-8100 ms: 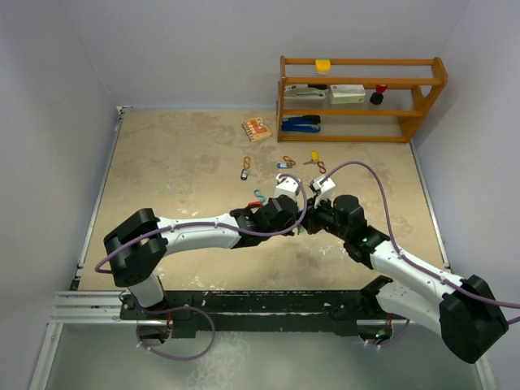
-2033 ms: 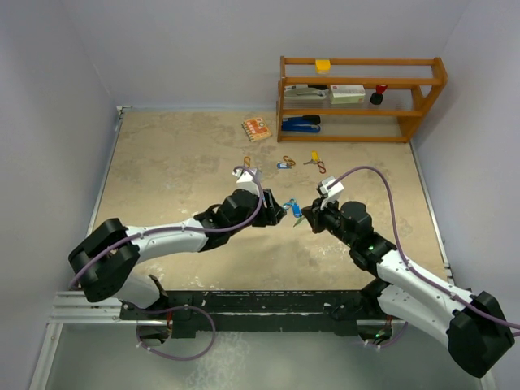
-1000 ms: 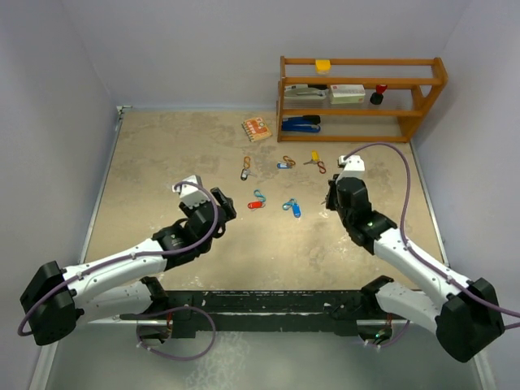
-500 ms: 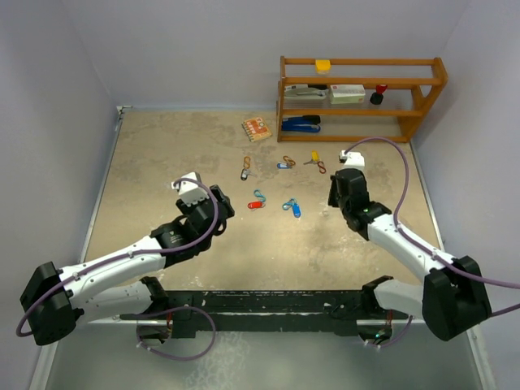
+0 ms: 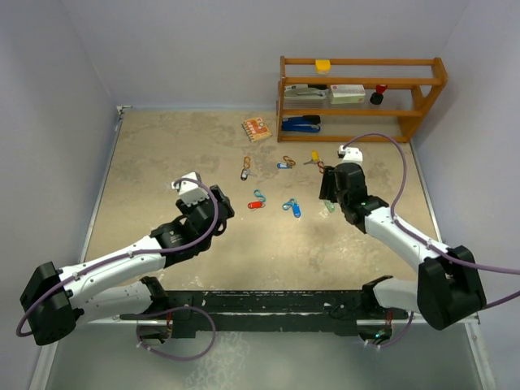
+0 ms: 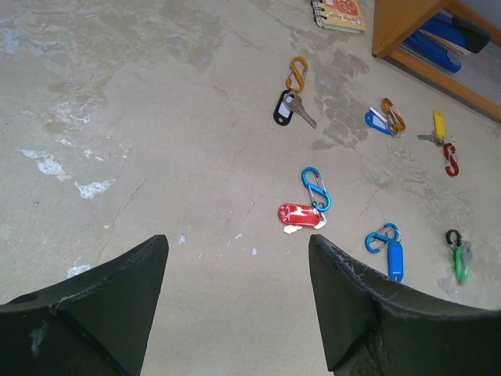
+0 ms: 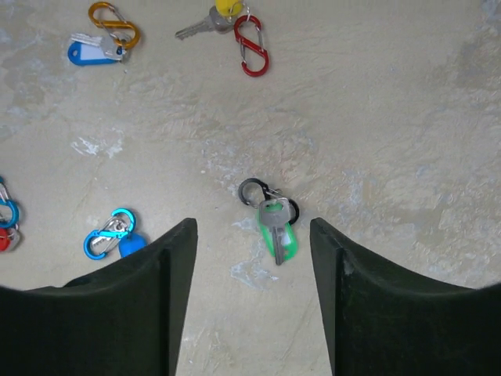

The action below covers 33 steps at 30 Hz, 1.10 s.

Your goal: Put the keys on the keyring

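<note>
While hovering with the right gripper (image 7: 250, 229) spread wide and empty, looking down on the green-tagged key (image 7: 276, 233), lying flat on the tabletop (image 7: 407, 141) in line with the gap between the fingers, its head touching a black S-clip (image 7: 252, 190); failing to tell linked from merely overlapping. Probably calling for a straight descent and a pinch across the plastic tag's long edges, not the thin metal blade or the clip, with fingertips just grazing the table to avoid skidding the key aside. Holding the left gripper (image 6: 236, 243) equally spread and empty, well apart on the left, facing the red-tagged key (image 6: 301, 214) just beside a blue S-clip (image 6: 317, 188); likely being needed for steadying a clip during threading. Farther out, passing a blue-tagged key (image 7: 82, 53) by an orange S-clip (image 7: 113, 23) and a yellow-tagged key (image 7: 223, 9) by a red S-clip (image 7: 252, 35). Beyond those, facing the wooden shelf rack (image 5: 390, 62) at the back, carrying a yellow block (image 5: 323, 66) on top, a flat box (image 5: 348, 93) and a red-capped dark item (image 5: 379, 95) on the middle tier, and a blue stapler (image 5: 301, 123) on the lowest.
</note>
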Each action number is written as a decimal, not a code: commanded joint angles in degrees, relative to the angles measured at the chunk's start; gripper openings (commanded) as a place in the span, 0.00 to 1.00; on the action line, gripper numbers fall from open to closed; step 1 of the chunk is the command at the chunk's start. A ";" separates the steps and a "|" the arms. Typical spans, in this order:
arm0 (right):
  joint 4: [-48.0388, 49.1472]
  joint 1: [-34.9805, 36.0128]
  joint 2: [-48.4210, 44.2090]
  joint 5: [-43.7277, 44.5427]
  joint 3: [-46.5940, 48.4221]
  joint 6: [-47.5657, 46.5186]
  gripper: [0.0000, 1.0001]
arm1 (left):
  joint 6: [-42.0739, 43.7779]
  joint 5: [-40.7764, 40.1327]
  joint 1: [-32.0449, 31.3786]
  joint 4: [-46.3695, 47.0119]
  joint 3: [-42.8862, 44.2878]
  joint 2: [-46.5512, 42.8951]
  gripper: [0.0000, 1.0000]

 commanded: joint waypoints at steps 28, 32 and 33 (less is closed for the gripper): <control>-34.71 -3.17 -17.90 46.98 3.94 53.49 1.00 | -15.04 -25.81 0.22 -21.01 4.12 -15.78 0.70; -50.13 -3.16 -14.82 50.91 6.36 72.62 1.00 | -21.29 -29.17 0.23 -25.61 3.00 -15.83 0.70; -53.95 -3.17 -14.09 50.90 6.93 77.13 1.00 | -22.22 -29.37 0.22 -26.27 2.87 -15.86 0.71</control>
